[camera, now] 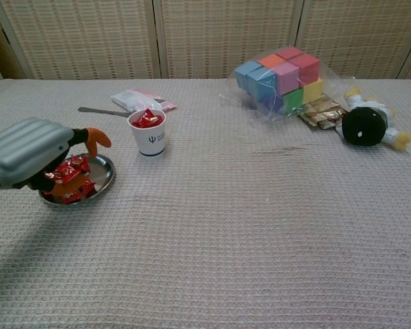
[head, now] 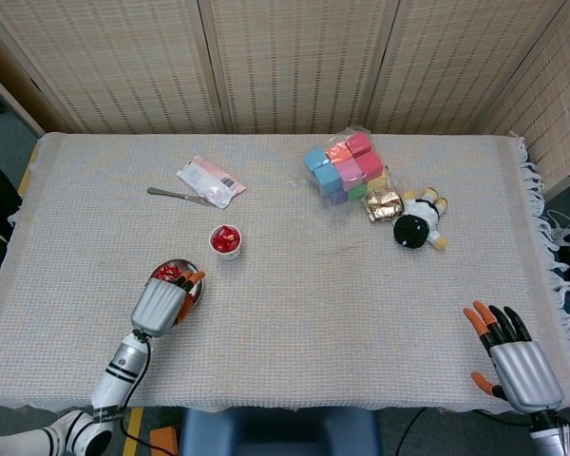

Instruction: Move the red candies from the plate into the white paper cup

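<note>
On the tabletop [head: 294,313], the left robot hand [camera: 29,152] hovers over the plate [camera: 104,179] at lower left, its grip unclear, apparently reaching for more red candies [camera: 70,179] to carry to the white paper cup [camera: 148,137], while the right robot hand [head: 513,361] rests open at lower right.
</note>
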`<state>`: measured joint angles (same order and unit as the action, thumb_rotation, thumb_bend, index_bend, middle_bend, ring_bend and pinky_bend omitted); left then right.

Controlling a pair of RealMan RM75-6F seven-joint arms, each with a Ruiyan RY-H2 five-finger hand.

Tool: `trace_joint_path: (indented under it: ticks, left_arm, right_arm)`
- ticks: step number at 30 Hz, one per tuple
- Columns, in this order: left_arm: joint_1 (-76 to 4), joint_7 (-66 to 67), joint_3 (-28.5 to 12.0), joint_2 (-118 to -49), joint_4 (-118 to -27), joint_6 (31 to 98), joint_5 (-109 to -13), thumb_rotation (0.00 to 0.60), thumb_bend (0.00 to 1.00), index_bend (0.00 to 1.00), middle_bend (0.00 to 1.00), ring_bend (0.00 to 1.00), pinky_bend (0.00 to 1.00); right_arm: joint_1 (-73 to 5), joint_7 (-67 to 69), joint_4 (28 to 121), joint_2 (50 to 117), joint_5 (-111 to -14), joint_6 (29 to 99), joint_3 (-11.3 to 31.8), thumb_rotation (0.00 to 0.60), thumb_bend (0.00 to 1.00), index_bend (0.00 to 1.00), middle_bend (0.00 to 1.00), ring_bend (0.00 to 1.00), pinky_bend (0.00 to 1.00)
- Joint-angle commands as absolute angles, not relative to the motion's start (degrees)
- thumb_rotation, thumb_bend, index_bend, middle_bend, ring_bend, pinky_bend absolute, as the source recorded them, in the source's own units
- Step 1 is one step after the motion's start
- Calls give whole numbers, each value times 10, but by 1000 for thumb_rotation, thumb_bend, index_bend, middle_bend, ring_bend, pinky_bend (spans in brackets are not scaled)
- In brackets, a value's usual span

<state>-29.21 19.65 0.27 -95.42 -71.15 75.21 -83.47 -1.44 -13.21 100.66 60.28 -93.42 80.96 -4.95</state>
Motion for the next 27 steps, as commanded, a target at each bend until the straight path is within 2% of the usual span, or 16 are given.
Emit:
trace_joint_path:
  ticks: [1, 17, 27]
  left_arm:
    - [-281, 194, 11, -957, -695, 741, -829, 600, 407, 224, 304, 719, 1000]
    - [-286, 208, -7, -984, -626, 707, -831, 600, 403, 241, 303, 719, 1000]
    - [-301, 239, -21, -972, -635, 657, -808, 600, 384, 255, 295, 719, 1000]
  right_arm:
    - [-14, -132, 1007, 603, -940, 811, -52, 600, 114, 0, 0, 0, 0]
    - [-10, -130, 1005, 602, -944, 817, -53, 600, 114, 0, 0, 0, 0]
    - [-10, -133, 1006, 603, -939, 814, -51, 600, 114, 0, 0, 0, 0]
